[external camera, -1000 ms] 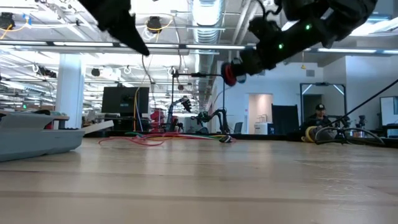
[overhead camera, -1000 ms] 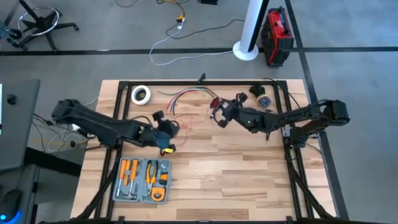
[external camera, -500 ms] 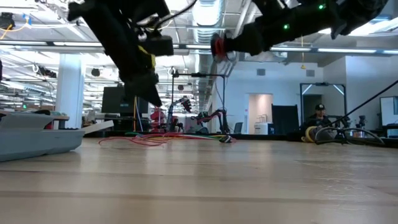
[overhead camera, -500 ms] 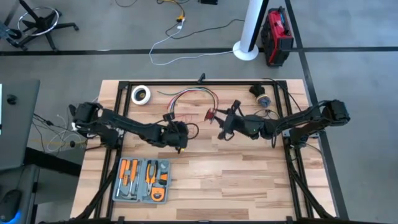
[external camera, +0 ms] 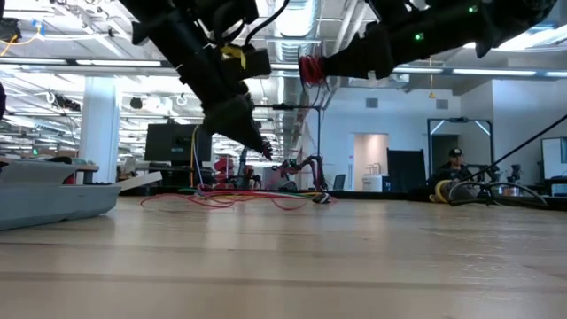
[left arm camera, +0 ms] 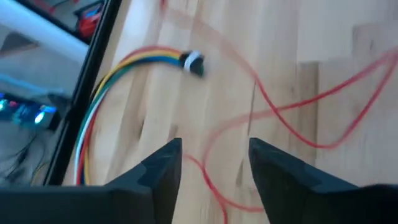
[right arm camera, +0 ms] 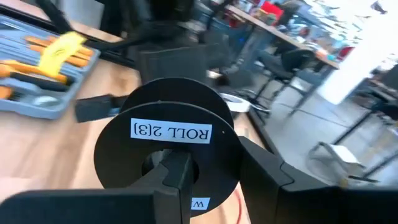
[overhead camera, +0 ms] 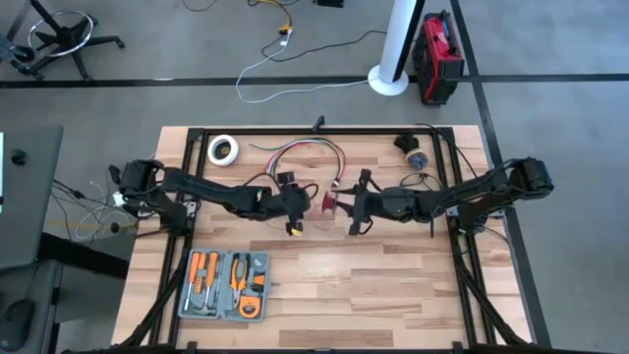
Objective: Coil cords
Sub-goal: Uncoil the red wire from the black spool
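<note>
Hands face each other near mid-table. Left hand [overhead camera: 295, 206] reaches in from the left side, its two dark fingers [left arm camera: 163, 167] spread apart with nothing between them, angled down above the wood. Right hand [overhead camera: 346, 204] reaches in from the right and is clenched on a black spool [right arm camera: 166, 144] with a white label reading "ROLL 2(3)"; red windings show on the spool in the low view, held well above the table [overhead camera: 393, 285].

Red wire [left arm camera: 292, 106]: thin, thread-like, lying slack on the wood in loose loops directly ahead of the left hand's open fingers, one loop passing between the fingertips as seen from the left wrist. In the low view it lies flat along the far part of the table, below the left hand. I cannot tell whether it runs unbroken up to the spool.

Other items:
- Multicolour wire bundle [overhead camera: 307, 148] (yellow, green, red strands), curved, near the far edge, behind the two hands.
- Tape roll [overhead camera: 223, 149], white, at the far left corner.
- Tool tray [overhead camera: 227, 285], grey, with orange-handled tools, at the near left, well apart from the wire.
- Small dark object [overhead camera: 412, 153] at the far right corner; not identifiable.

A person stands in the room far behind the table, seen in the low view.
</note>
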You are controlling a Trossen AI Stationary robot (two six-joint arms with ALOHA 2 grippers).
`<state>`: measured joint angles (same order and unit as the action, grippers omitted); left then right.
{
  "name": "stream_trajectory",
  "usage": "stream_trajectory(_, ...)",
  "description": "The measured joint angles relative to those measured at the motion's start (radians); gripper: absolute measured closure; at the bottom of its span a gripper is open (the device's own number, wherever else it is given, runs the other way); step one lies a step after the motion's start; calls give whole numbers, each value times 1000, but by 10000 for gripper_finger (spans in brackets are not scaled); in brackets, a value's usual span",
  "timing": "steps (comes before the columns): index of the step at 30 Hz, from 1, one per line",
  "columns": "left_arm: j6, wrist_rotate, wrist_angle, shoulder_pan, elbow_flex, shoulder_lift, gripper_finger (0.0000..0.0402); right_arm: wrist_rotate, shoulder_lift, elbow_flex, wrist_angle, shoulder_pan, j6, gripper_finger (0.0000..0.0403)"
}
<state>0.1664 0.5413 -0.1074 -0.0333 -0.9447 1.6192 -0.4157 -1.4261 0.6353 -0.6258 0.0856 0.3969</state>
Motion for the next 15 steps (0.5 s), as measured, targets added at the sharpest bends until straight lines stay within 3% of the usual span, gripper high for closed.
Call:
stream_trajectory(8, 67, -198, 62, 63, 0, 0, 205, 52, 0, 0, 23, 14, -42, 295)
stream_trajectory(15, 124, -229, 70, 131, 0, 0, 204, 52, 0, 0, 45, 35, -77, 295)
